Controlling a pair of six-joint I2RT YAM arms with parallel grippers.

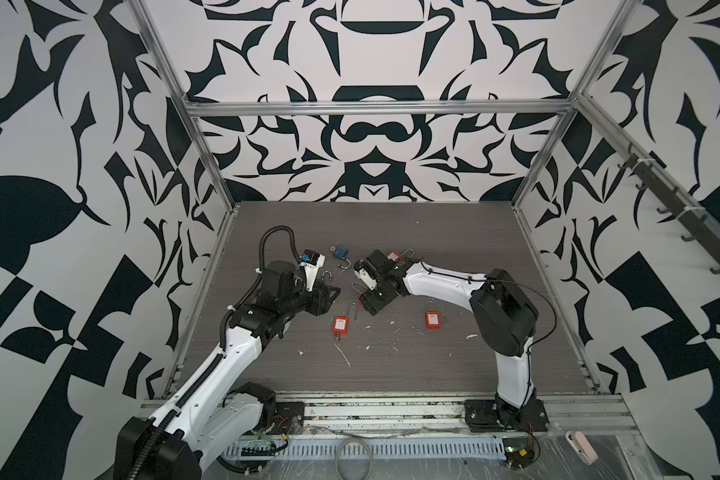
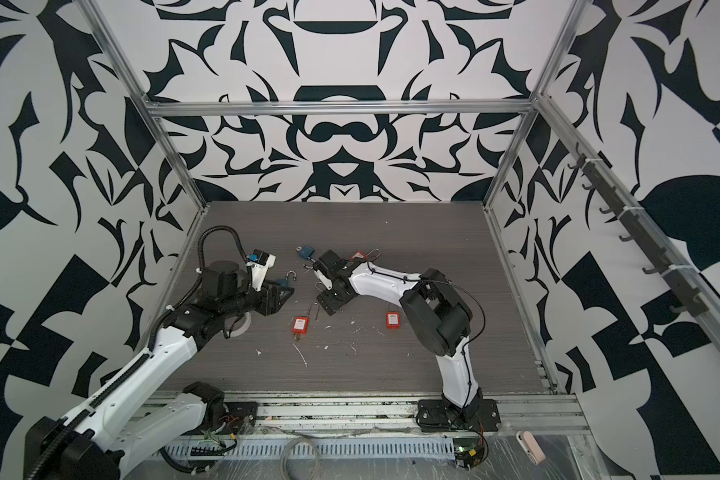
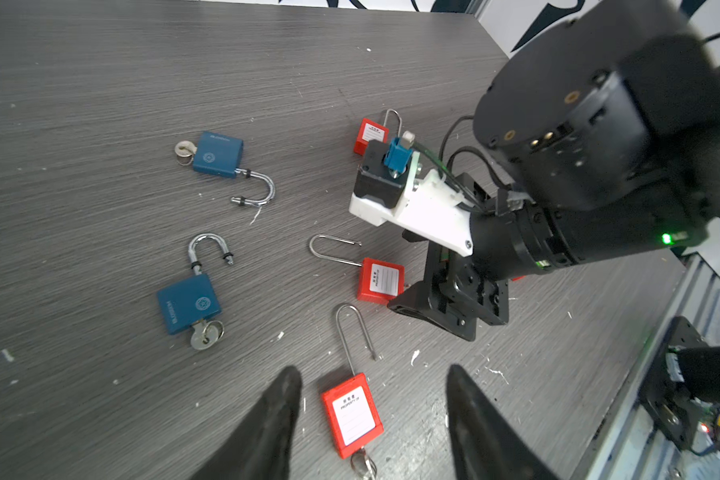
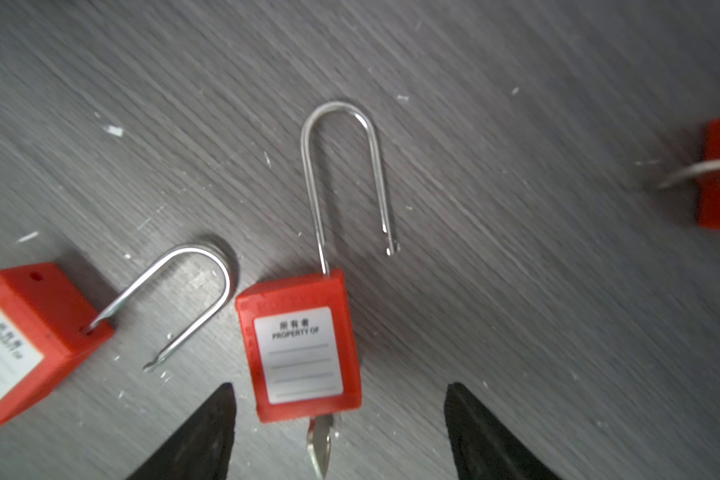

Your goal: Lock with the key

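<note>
While the left gripper (image 3: 373,369) stood spread above the grey wood-grain table (image 3: 100,83), the right gripper (image 4: 341,385) gaped wider astride a red plastic padlock (image 4: 304,349). Neither held anything.

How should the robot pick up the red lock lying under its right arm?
By its chunky body, from straight above, squeezing the two long sides. The lock lies flat, label up, so those sides are bare. The thin shackle is open and may swivel, and the key sticks out of the bottom end, best left free for turning.
</note>
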